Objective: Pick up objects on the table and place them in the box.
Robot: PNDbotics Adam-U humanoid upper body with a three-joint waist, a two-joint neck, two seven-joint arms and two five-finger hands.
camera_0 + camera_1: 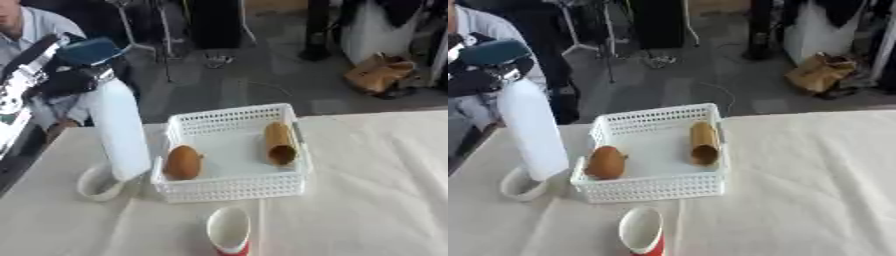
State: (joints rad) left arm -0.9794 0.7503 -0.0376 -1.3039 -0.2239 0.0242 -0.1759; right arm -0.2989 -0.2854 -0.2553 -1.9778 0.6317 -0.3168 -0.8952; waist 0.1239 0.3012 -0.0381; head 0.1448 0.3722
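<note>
My left hand is shut on the neck of a tall white bottle with a blue cap, just left of the white mesh box. The bottle stands nearly upright, and its lower end overlaps a white ring lying on the table; I cannot tell whether they touch. Inside the box lie a brown oval thing at the left and a brown tube at the right. A paper cup, red outside and white inside, stands in front of the box. My right hand shows in no view.
A cream cloth covers the table, with bare room to the right of the box. The table's left edge runs close to the bottle. Beyond the far edge are a seated person, stands and a brown bag on the floor.
</note>
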